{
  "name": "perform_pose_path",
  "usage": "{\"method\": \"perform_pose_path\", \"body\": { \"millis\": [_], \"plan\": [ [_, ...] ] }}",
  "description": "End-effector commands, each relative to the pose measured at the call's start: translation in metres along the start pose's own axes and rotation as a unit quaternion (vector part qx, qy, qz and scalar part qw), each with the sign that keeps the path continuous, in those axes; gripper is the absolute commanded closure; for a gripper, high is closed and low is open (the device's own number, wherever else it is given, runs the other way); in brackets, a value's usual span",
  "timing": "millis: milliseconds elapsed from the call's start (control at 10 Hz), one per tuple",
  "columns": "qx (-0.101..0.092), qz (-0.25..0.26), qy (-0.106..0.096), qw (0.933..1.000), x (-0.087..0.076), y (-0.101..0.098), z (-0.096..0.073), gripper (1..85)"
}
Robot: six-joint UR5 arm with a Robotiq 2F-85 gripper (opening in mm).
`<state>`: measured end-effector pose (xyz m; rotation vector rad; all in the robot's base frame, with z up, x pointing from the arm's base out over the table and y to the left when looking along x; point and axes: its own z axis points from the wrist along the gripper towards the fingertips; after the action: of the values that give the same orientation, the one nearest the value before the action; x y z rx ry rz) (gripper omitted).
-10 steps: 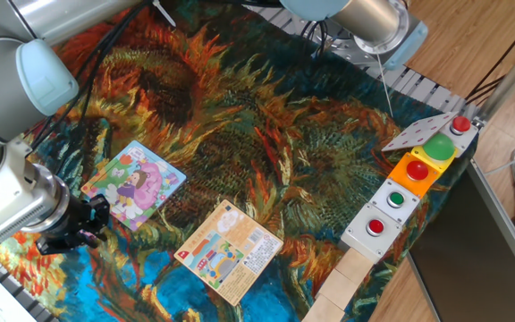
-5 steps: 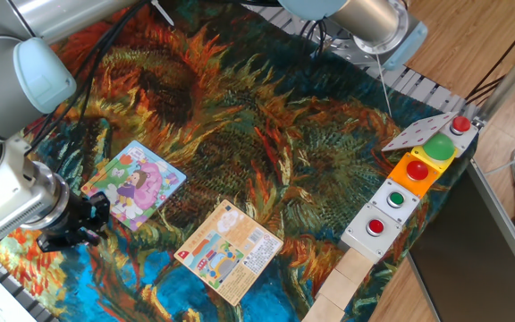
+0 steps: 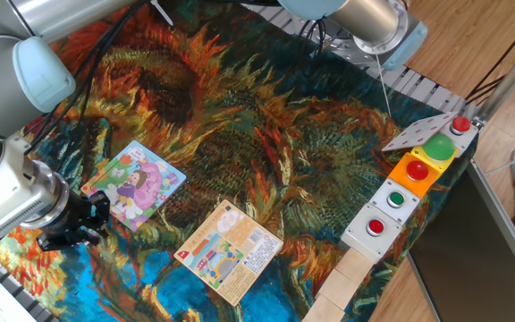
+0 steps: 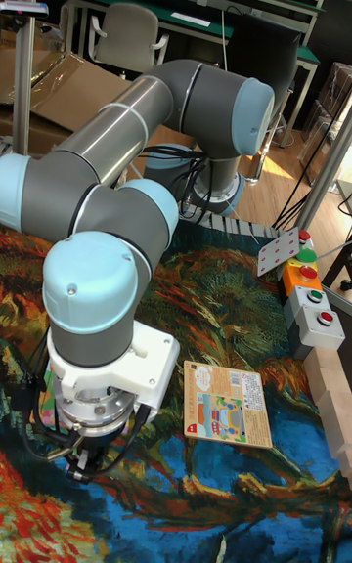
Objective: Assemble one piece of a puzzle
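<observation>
The puzzle (image 3: 135, 183), a square cartoon board with a girl in purple and pink, lies flat on the sunflower-print cloth at the left. My gripper (image 3: 97, 213) hangs low at the board's near-left corner, its dark fingers pointing down at the cloth. The fixed view does not show how far apart the fingers stand. In the tall fixed view the arm's wrist covers the board, and only the gripper's (image 4: 82, 463) dark tip shows beneath it. The piece is not visible in either view.
An orange-peach printed card (image 3: 231, 249) lies right of the puzzle near the front edge. A row of button boxes (image 3: 401, 201) and wooden blocks (image 3: 347, 277) line the right edge. The arm's base (image 3: 365, 22) stands at the back.
</observation>
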<state>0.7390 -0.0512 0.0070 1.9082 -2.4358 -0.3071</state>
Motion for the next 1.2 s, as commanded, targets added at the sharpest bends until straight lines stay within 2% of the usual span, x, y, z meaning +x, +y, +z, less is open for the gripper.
{"method": "perform_pose_path", "body": {
  "millis": [0,600,800,1100],
  "plan": [
    [0.001,0.0,-0.005,1.0,-0.0008,-0.0015,-0.0002,61.3],
    [0.003,-0.002,-0.006,1.0,-0.0005,-0.0034,0.0007,62.7],
    [0.003,-0.003,-0.006,1.0,-0.0002,-0.0035,0.0006,65.7],
    [0.004,-0.003,-0.006,1.0,0.0003,-0.0036,0.0001,76.0]
  ]
}}
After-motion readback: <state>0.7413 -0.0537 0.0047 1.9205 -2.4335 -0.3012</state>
